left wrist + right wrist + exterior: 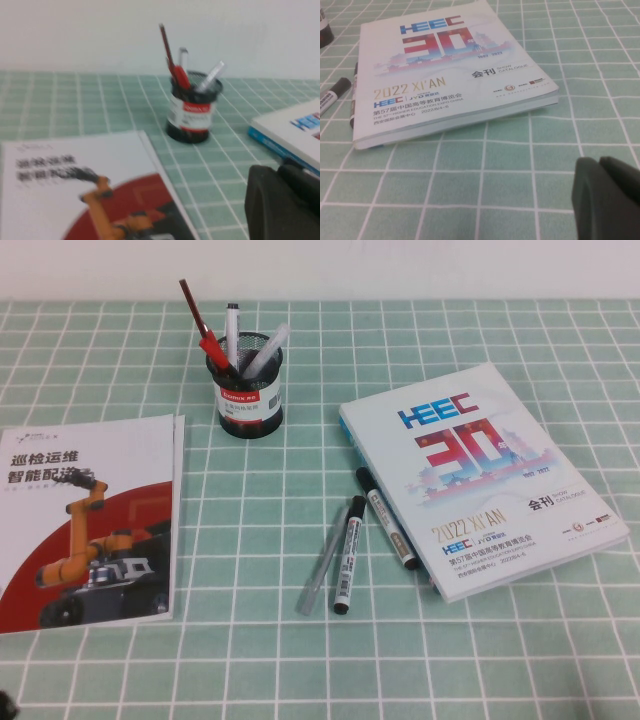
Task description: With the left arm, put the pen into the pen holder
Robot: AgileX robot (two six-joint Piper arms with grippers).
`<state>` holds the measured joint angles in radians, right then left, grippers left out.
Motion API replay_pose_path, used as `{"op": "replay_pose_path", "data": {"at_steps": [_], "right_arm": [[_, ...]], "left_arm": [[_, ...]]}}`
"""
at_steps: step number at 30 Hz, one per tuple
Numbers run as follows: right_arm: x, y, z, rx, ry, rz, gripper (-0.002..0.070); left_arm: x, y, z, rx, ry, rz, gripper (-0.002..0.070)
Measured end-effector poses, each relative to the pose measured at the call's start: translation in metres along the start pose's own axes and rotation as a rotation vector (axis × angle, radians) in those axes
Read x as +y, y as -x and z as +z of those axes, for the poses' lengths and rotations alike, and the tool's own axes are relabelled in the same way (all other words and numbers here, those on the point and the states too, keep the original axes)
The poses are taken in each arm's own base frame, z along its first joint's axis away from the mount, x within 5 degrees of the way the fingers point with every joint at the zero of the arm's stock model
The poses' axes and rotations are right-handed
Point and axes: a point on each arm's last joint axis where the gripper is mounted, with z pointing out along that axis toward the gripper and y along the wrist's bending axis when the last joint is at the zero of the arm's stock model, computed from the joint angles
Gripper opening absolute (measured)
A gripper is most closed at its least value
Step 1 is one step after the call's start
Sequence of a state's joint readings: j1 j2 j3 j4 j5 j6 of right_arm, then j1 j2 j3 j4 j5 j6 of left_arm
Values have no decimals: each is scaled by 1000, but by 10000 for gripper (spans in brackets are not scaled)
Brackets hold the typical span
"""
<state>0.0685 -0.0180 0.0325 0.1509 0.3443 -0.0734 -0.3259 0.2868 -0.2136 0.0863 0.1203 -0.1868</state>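
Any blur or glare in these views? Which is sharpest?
High view: sharpest, even light, soft shadows, red pen standing in the black wire-mesh pen holder.
Left wrist view: soft throughout; left hand a dark smear at the edge.
Right wrist view: white catalogue crisp; right hand out of focus.
No glare.

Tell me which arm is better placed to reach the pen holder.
Probably left. The holder stands left of centre, and the left gripper faces it from beside the booklet. The right gripper hangs by the catalogue, farther right.
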Motion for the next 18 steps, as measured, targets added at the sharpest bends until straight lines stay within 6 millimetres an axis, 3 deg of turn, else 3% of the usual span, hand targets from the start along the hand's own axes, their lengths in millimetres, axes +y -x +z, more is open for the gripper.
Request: {"op": "replay_pose_path", "data": {"at_steps": [3, 8, 14, 18], "right_arm": [[0, 0, 0, 0, 0, 0, -20], [0, 0, 0, 0, 0, 0, -20], [0, 0, 0, 0, 0, 0, -20], [0, 0, 0, 0, 0, 0, -20]], "left_arm": [[5, -3, -12, -70, 66, 19, 0], [12, -29, -23, -139, 158, 4, 0], [15, -57, -19, -99, 168, -1, 0], [15, -64, -18, -58, 167, -7, 0]]}}
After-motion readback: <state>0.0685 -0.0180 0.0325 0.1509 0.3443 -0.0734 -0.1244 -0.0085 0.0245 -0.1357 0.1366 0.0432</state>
